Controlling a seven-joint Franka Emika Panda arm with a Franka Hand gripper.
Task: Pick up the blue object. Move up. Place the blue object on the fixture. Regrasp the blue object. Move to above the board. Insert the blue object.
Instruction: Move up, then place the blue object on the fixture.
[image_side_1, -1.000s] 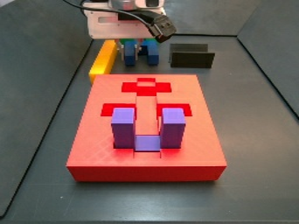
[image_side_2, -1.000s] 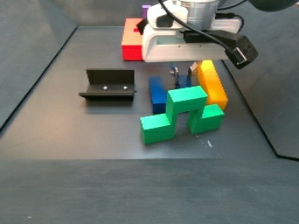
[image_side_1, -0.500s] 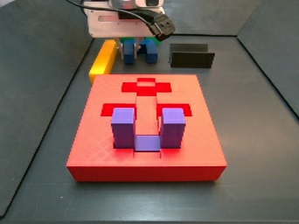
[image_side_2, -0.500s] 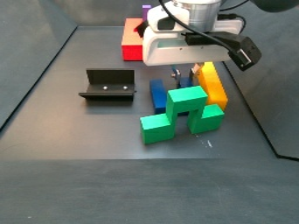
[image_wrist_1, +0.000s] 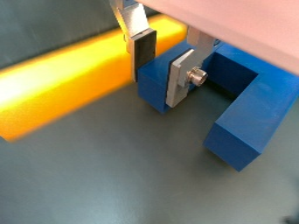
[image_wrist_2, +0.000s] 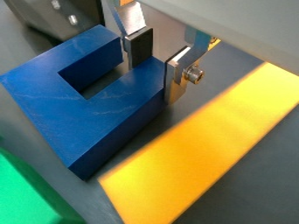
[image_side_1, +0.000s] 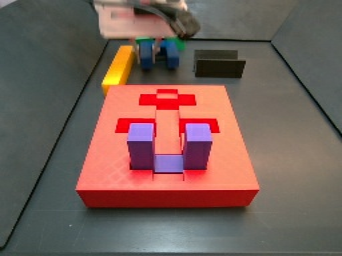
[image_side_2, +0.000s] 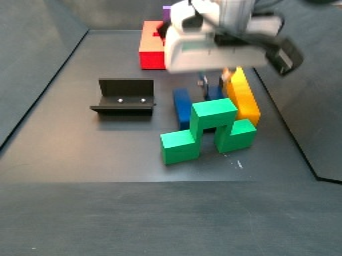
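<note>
The blue object (image_wrist_1: 251, 114) is held just off the floor, next to the yellow bar. It also shows in the other wrist view (image_wrist_2: 82, 96) and in both side views (image_side_1: 171, 56) (image_side_2: 182, 104). My gripper (image_wrist_1: 160, 77) is low over it, closed on it. The jaws stand on either side of one arm of the block, also seen in the other wrist view (image_wrist_2: 159, 75). The gripper is blurred in both side views (image_side_1: 158, 42) (image_side_2: 207, 82). The fixture (image_side_1: 219, 64) (image_side_2: 123, 97) stands apart on the floor. The red board (image_side_1: 167, 165) (image_side_2: 150, 46) lies nearby.
A purple U-shaped block (image_side_1: 167, 148) sits in the board. A yellow bar (image_wrist_1: 70, 74) (image_side_2: 242, 95) lies right beside the blue object. A green block (image_side_2: 203, 130) stands on the blue object's other side, close to the gripper.
The arm's hand is now blurred in both side views and has shifted slightly. The blue object has risen slightly with the hand; the other blocks have not moved.
</note>
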